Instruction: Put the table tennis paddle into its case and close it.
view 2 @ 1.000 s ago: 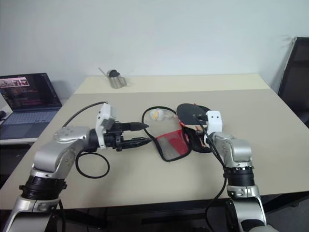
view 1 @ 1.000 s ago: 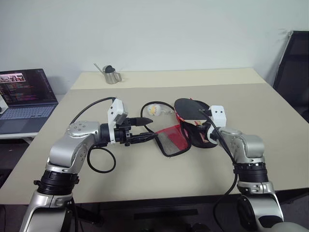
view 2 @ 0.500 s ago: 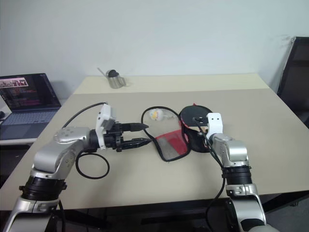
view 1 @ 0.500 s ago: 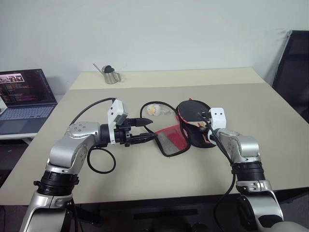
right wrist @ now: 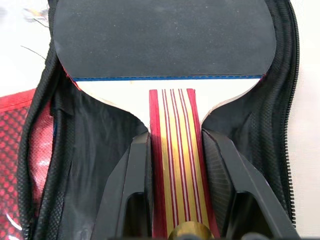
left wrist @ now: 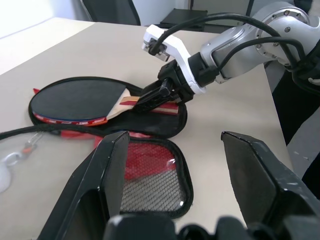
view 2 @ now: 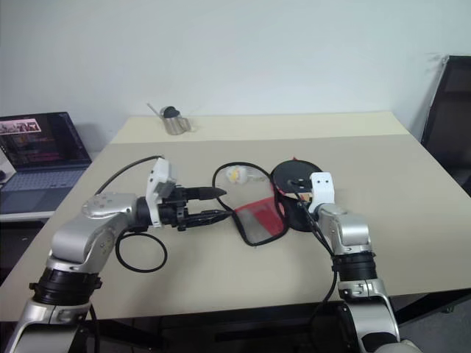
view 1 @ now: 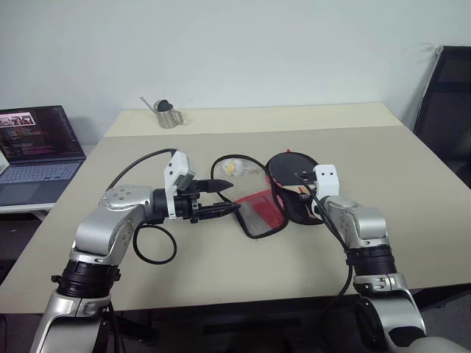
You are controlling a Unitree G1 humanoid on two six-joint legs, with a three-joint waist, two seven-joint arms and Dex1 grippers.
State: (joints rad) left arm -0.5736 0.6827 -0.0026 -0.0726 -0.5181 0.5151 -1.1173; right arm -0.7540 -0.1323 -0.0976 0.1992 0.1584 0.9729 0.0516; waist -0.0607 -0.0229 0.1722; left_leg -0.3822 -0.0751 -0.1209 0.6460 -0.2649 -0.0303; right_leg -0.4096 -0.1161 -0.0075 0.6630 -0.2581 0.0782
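the paddle (right wrist: 165, 45) lies face up in the lower half of the open case (left wrist: 165, 122), its head over the round end and its striped handle pointing back toward the robot. the right hand (right wrist: 175, 190) is clamped on that handle, a finger on each side. the case sits mid-table (view 1: 221, 272), its flap with the red panel and mesh pocket (left wrist: 155, 185) thrown open flat toward the left arm.

risks, as i judge them:
- the case rests loose on the table, so if the paddle is pushed further in, the fabric may slide or bunch instead of taking it.
- in the left wrist view one edge of the head looks to ride on the zip rim; if it stays there, the flap will not shut flat and the zip could jam.
- on letting go, the right fingers sit inside the narrow neck of the case and could drag the handle back out.
- the left hand (left wrist: 170, 165), fingers spread and holding nothing, hovers just beside the flap; a poor pinch on the thin mesh could slip, or lift the whole case and spill the paddle.
- the black rim (view 1: 228, 158) loops around the flap and could get folded in.
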